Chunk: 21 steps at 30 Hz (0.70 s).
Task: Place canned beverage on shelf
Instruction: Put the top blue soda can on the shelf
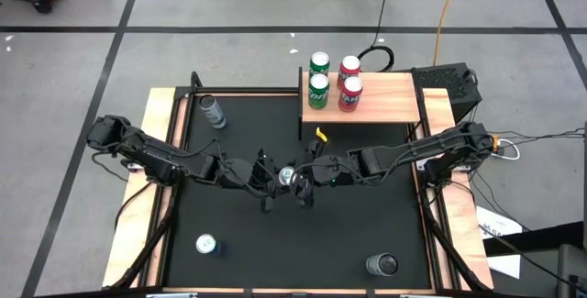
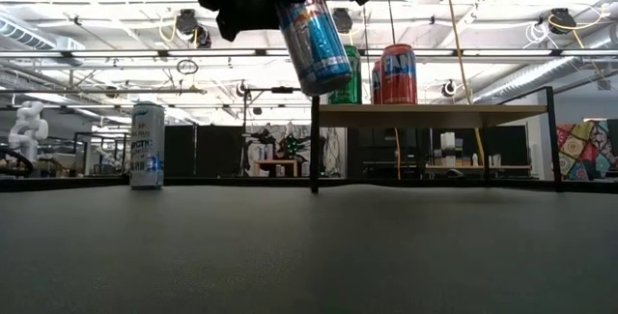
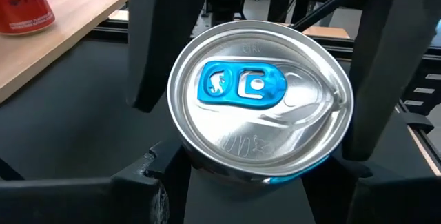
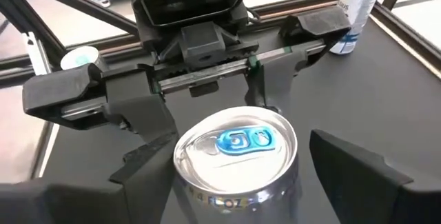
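High view: 4 cans on the shelf [image 1: 376,105], a 5th mid-air between my two hands.
Table [image 1: 303,234] has 3 more cans waiting: one upright far-left [image 1: 213,112], two near edge [image 1: 205,244] [image 1: 382,264]. Shelf looks to have room on its right half. My left hand [image 1: 275,179] is grasping the blue can [image 2: 314,34], tilted, well above table, short of the shelf. My right hand [image 1: 307,181] is spread around that can, not clamped yet imo. Left to do: finish handover, set it on the shelf.
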{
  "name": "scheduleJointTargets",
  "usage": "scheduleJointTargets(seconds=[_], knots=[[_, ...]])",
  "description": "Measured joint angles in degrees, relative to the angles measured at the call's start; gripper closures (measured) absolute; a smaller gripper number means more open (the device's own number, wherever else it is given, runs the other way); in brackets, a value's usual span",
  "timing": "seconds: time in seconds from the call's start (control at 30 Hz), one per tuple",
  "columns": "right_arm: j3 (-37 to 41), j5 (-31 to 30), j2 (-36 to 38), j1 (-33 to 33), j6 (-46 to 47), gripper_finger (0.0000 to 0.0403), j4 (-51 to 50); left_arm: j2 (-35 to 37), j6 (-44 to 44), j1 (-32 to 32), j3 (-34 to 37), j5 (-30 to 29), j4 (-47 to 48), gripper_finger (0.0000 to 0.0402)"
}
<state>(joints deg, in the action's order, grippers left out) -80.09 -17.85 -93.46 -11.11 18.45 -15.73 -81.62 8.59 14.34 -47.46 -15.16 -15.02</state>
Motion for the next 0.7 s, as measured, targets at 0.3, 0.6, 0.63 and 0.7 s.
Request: scheduleJointTargets(seconds=[0.3, 0.6, 0.63, 0.7], knots=[[0.0, -1.7, -0.1, 0.1, 3.6, 0.0152, -2.1, 0.0, 4.1, -0.6, 0.0, -2.8, -0.2, 0.0185], [0.1, -3.7, 1.6, 0.1, 5.0, 0.0172, -2.6, 0.3, 4.6, -1.1, 0.0, -3.1, -0.5, 0.0152], [0.2, -5.2, 2.6, 0.1, 5.5, 0.0172, -3.1, 0.9, 5.6, -1.3, -0.1, -3.5, 0.3, 0.0147], [0.3, -8.6, 5.3, 0.2, 5.3, 0.0171, -5.8, 2.5, 8.3, -1.9, -0.1, -3.7, 2.6, 0.0134]])
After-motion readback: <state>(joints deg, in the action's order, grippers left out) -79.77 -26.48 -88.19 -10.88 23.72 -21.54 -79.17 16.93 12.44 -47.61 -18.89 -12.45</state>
